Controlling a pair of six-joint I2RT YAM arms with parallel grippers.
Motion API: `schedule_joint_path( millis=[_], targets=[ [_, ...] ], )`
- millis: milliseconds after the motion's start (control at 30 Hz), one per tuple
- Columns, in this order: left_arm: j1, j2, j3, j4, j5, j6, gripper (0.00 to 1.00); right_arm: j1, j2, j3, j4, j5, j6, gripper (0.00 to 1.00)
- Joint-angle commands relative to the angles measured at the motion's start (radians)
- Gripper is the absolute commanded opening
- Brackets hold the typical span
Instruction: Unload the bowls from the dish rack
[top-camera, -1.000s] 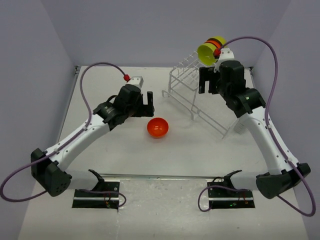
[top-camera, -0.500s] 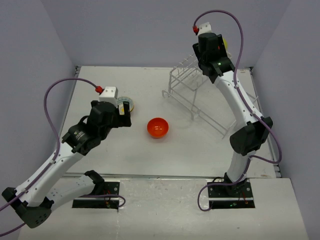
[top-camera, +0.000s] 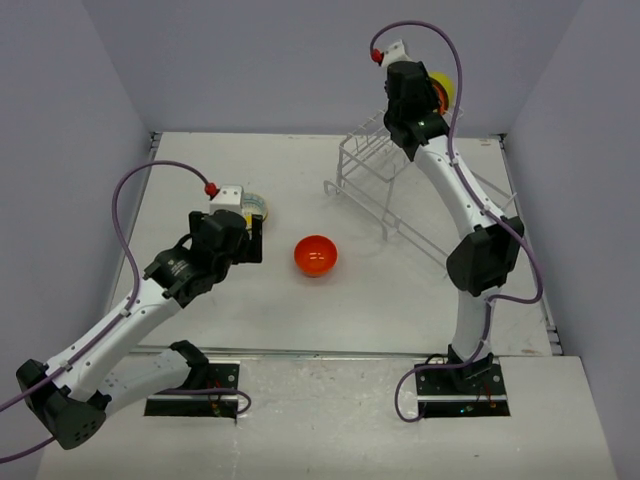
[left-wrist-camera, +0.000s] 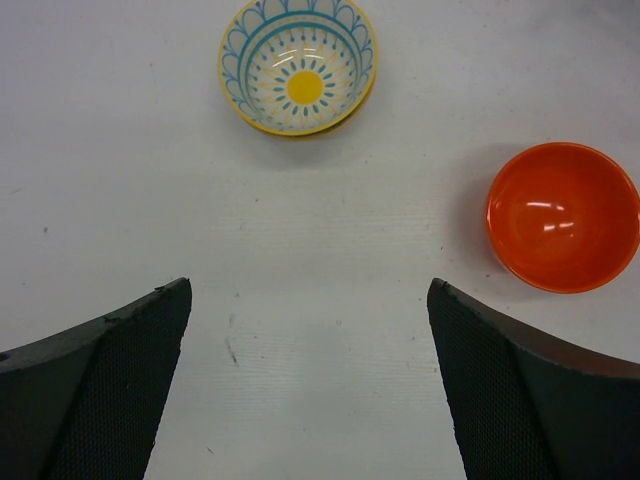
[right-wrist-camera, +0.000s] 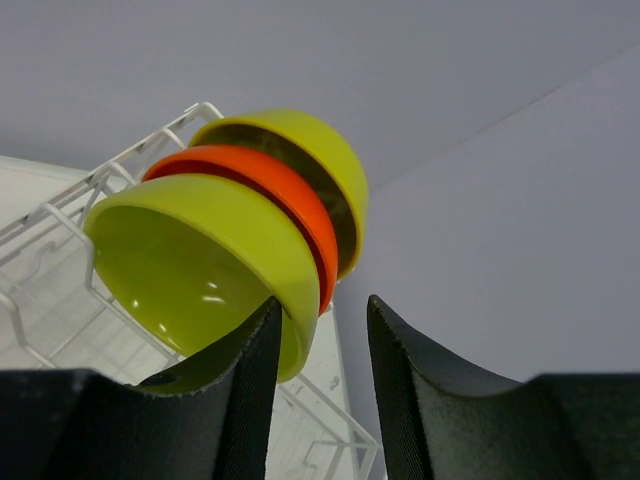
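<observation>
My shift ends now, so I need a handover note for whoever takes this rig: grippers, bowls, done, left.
Left gripper: open, empty, above the white table.
Right gripper: closing, jaws straddling the rim of the glossy lime-green bowl, not closed.
Done: cream blue-patterned bowl and glossy orange-red bowl sit upright on the table.
Left: the lime-green bowl, a second orange-red bowl and a yellow-green bowl, nested on edge in the white wire dish rack.

White table (top-camera: 400, 290): orange bowl (top-camera: 315, 255), cream flower bowl (left-wrist-camera: 298, 65), dish rack (top-camera: 390, 190).
</observation>
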Motion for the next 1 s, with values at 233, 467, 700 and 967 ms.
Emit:
schedule_joint_path(
  millis=[233, 467, 700, 967],
  targets=[
    [0.008, -0.017, -0.032, 0.047, -0.044, 0.016, 1.0, -0.012, 0.074, 0.014, 0.123, 0.041, -0.059, 0.34],
    [0.031, -0.02, -0.04, 0.064, -0.024, 0.028, 1.0, -0.012, 0.089, -0.025, 0.16, 0.049, -0.071, 0.2],
    [0.054, -0.012, -0.045, 0.081, 0.014, 0.037, 1.0, -0.001, 0.062, -0.08, 0.243, 0.109, -0.126, 0.06],
    [0.091, -0.017, -0.046, 0.098, 0.06, 0.045, 1.0, 0.011, -0.004, -0.107, 0.257, 0.121, -0.125, 0.04]
  ],
)
